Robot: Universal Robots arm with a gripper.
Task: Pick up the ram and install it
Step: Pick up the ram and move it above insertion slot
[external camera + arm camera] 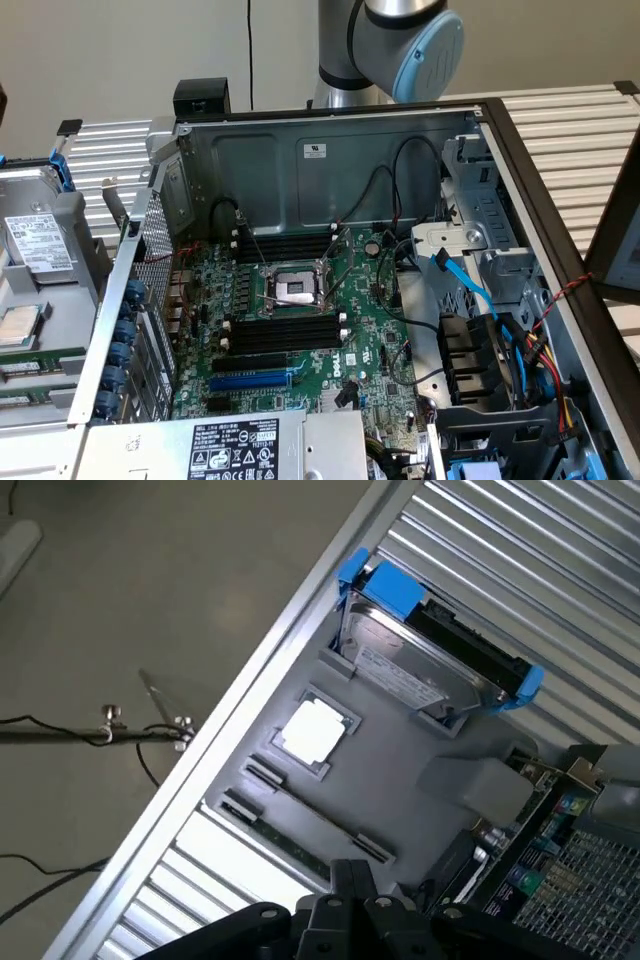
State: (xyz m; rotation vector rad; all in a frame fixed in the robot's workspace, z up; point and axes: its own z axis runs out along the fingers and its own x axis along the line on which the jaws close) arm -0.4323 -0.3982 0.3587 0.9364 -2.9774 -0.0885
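The arm (400, 40) is cut off by the exterior view's top edge. In the wrist view the gripper (352, 875) is partly out of frame, its jaws pressed together with nothing between them. The ram (272, 838) stands on edge in the grey tray (400, 775), outside the jaws. One end runs under their tips, and contact cannot be made out.

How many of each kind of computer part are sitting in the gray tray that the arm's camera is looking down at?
hard drive: 1
processor chip: 1
ram: 2
Total: 4
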